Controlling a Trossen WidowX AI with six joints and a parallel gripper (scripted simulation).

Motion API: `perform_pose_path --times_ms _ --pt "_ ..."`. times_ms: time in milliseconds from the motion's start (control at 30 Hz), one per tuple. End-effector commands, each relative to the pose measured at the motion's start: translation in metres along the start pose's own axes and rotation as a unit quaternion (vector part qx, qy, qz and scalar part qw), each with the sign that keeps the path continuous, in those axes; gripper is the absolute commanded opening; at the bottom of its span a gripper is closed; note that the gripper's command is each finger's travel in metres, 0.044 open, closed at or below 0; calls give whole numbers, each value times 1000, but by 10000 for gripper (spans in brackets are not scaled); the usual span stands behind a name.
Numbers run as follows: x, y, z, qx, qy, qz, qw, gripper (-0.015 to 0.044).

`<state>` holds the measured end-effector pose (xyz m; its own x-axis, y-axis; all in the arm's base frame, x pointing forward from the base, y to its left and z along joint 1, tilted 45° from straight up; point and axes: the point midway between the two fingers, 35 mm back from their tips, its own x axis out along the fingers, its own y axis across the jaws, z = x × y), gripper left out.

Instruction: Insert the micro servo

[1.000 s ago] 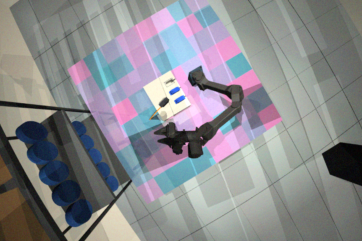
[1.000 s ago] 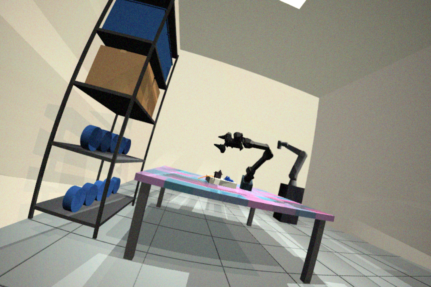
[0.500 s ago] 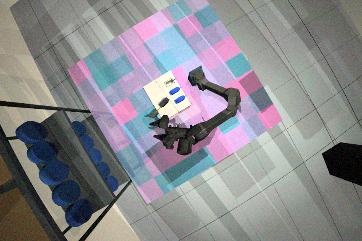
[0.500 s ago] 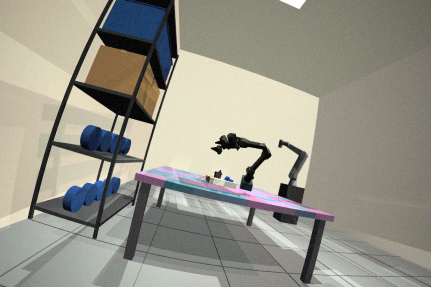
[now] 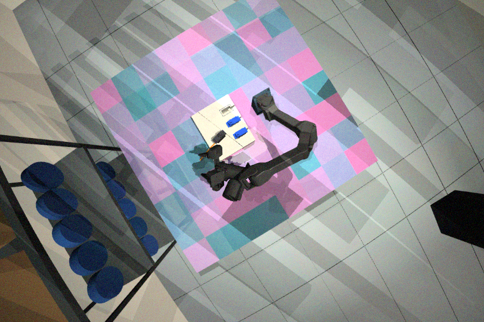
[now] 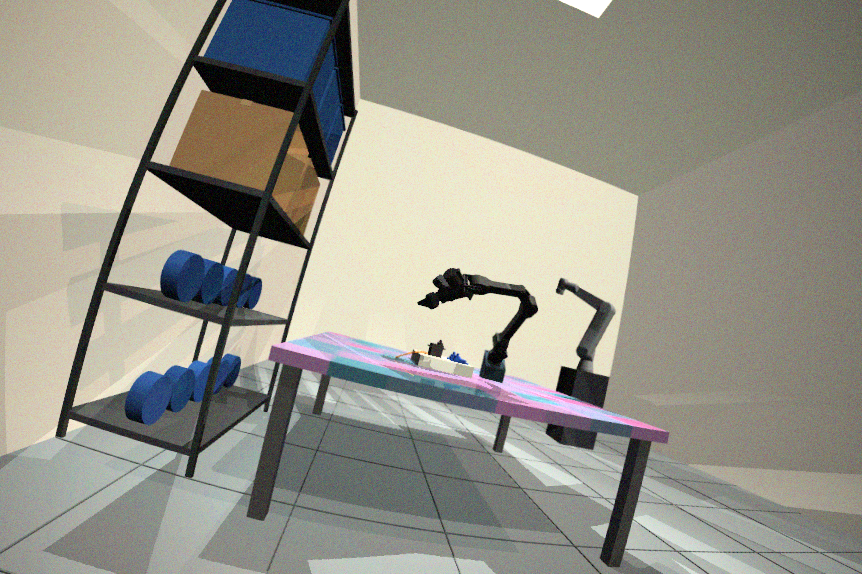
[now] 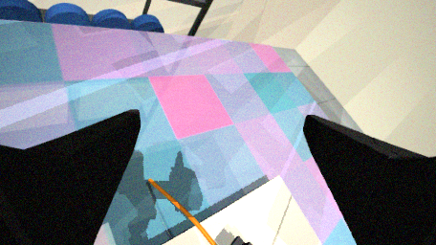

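Observation:
The loose micro servo is black and stands on the cream deck, near its lower left edge in the top view. Its orange cable runs out over the deck's edge. In the wrist view only a dark bit of the servo shows at the bottom edge. The marked pocket is empty, at the deck's upper right in the top view. My gripper is open and empty, well above the table and tilted outward; the servo is not between its fingers.
Two blue servos sit on the deck between the pocket and its lower right edge. The deck lies on the patchwork table. A shelf rack with blue rolls stands beyond the table.

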<state>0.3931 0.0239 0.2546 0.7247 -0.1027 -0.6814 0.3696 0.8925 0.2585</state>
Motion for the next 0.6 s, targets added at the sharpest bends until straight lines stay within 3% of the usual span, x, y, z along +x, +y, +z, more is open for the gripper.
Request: perform_pose_path --times_ms 0,567 --pt "9 -5 -8 41 29 -3 999 440" --pt "39 -26 -46 233 151 -39 960 440"
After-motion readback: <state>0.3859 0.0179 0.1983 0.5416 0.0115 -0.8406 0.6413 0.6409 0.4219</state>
